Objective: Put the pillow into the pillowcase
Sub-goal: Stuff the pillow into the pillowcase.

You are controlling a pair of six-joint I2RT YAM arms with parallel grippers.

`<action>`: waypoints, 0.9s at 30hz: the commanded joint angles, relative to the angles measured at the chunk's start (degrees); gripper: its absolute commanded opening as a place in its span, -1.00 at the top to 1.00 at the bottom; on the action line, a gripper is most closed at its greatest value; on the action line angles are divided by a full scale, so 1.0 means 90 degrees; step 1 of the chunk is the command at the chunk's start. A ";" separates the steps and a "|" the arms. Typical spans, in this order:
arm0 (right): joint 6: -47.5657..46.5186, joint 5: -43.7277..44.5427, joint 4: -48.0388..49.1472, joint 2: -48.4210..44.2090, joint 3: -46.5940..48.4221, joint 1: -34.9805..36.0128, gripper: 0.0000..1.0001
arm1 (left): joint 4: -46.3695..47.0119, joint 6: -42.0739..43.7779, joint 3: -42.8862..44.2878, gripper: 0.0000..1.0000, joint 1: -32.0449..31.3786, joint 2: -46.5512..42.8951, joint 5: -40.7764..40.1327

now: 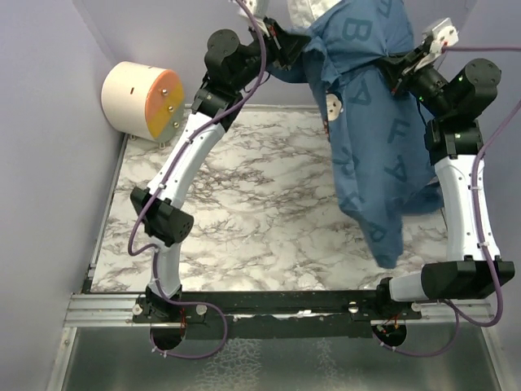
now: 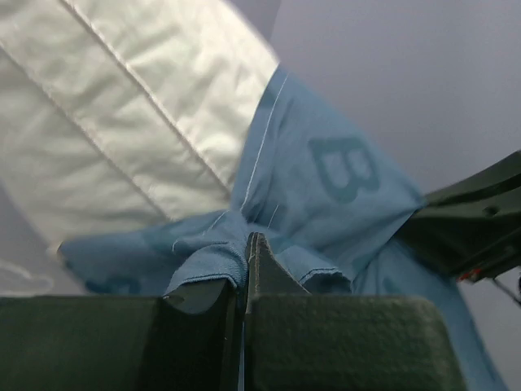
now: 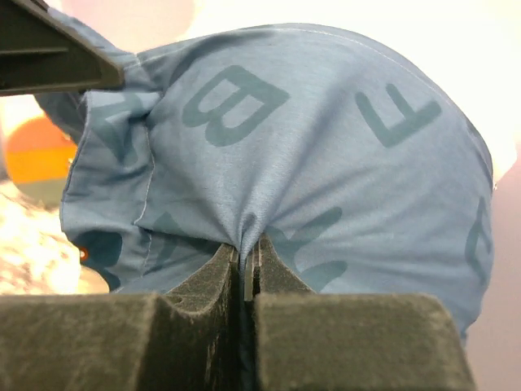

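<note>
Table (image 1: 244, 204): marble-patterned top, enclosed by pale walls on the left and far sides; both arm bases are bolted to the rail along its near edge.

Pillowcase (image 1: 370, 122): held aloft over the far right part of the table, between the two raised arms. It hangs in a long fold down to the right, its lower end hanging to the left of the right arm and reaching toward the table near that arm's base. Printed letters are visible — a "B" and an "F" in the right wrist view.

Pillow (image 1: 313, 12): only a white corner shows at the top edge of the overhead view, above the pillowcase opening. In the left wrist view its seamed white fabric (image 2: 122, 106) protrudes out of the blue cloth; how much sits inside cannot be determined.

Cylinder (image 1: 142, 99): cream body with an orange face, lying on its side at the far left corner, well apart from the cloth and beside the left arm's forearm.

Left gripper (image 1: 286, 45): clenched on a bunched edge of the pillowcase (image 2: 244, 244), fingers pressed together with cloth pinched between.

Right gripper (image 1: 404, 69): likewise clamped on a gathered fold of the pillowcase (image 3: 248, 252) — cloth fans out above the closed pads
</note>
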 commanded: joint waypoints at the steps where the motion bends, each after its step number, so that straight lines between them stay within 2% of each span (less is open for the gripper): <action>1: -0.1510 -0.0019 0.1372 -0.0956 -0.1283 0.0277 0.99 | 0.0518 0.0728 -0.2441 1.00 0.0081 -0.1258 -0.0463; 5: -0.1928 -0.0770 0.1650 -0.1668 -0.3913 0.0889 0.99 | 0.1130 0.0667 -0.4715 1.00 0.0410 -0.1751 -0.0701; 8: -0.2314 -0.1651 0.1093 -0.2141 -0.5116 0.1389 0.99 | 0.1204 0.0499 -0.5932 1.00 0.0509 -0.1894 -0.0792; 11: -0.3096 -0.2617 -0.0209 -0.2496 -0.5559 0.1809 0.99 | 0.1471 0.0188 -0.7399 1.00 0.0548 -0.2410 -0.0972; 15: -0.4316 -0.3387 -0.1914 -0.2652 -0.5500 0.1978 0.99 | 0.1695 -0.0269 -0.9343 1.00 0.0574 -0.3350 -0.1552; 18: -0.5088 -0.3755 -0.2926 -0.2685 -0.5594 0.2346 0.99 | 0.1845 -0.0504 -1.0408 1.00 0.0602 -0.3837 -0.1928; 21: -0.5014 -0.3257 -0.3059 -0.2775 -0.5948 0.3377 0.99 | 0.2124 -0.0872 -1.1171 1.00 0.0675 -0.4063 -0.2008; 25: -0.4522 -0.1641 -0.2714 -0.2799 -0.6354 0.5314 0.99 | 0.2444 -0.1292 -1.1860 1.00 0.0681 -0.4225 -0.2099; 27: -0.4453 -0.1110 -0.2776 -0.2588 -0.6354 0.5996 0.99 | 0.2448 -0.1452 -1.2138 1.00 0.0682 -0.4359 -0.2214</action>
